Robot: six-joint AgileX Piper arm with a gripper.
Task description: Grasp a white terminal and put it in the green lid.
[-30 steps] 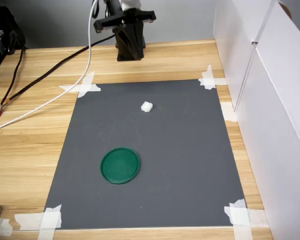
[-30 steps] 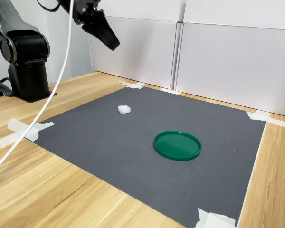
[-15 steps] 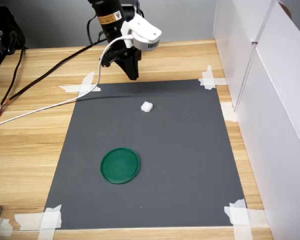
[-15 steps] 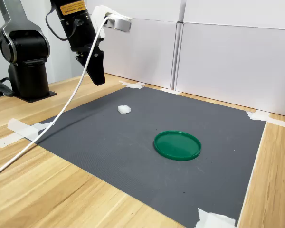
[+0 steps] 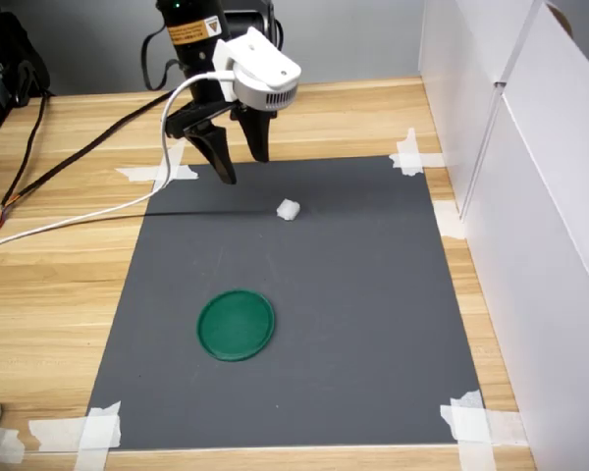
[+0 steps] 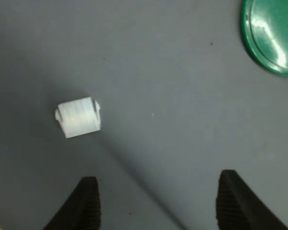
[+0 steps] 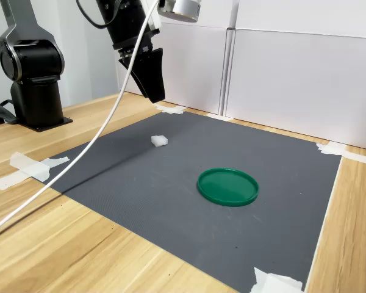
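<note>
Grey mat (image 6: 182,96): wrist view alone shows white terminal's (image 6: 78,117) ribbing.

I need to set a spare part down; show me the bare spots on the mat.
Bare: the grey mat between the green lid and the white wall. Crowded: around the white terminal, under the open gripper.

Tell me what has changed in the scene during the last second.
The gripper swung out from the arm's base over the mat's far edge, toward the white terminal, and its jaws opened. It holds nothing. The terminal and the green lid stayed in place.
</note>
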